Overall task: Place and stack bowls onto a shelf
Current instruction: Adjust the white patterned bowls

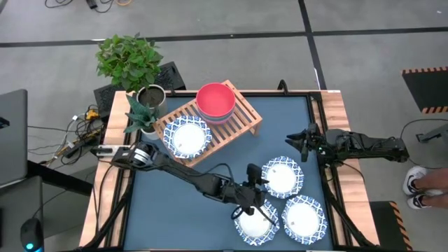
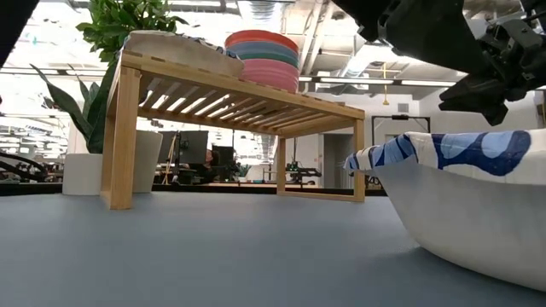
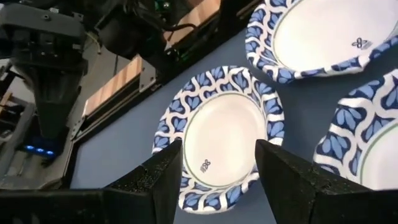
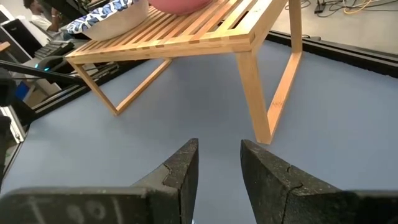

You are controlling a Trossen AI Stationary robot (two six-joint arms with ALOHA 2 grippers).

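The wooden slat shelf (image 1: 241, 120) stands at the table's far middle. On it sit a stack of bowls with a red one on top (image 1: 215, 100) and one white, blue-rimmed dish (image 1: 187, 136). Three more such dishes lie on the table at the near right (image 1: 282, 176) (image 1: 303, 218) (image 1: 253, 225). My left gripper (image 1: 257, 208) is open and hangs over the near dishes. In the left wrist view a dish (image 3: 221, 140) shows on the table beyond the gap between its fingers, and they touch nothing. My right gripper (image 1: 292, 140) waits open at the right edge.
A white plant pot (image 1: 149, 98) and a leafy plant (image 1: 129, 59) stand at the far left corner beside the shelf. Bare blue tabletop (image 1: 168, 210) lies between the shelf and the near edge. In the low view a dish (image 2: 461, 196) fills the near right foreground.
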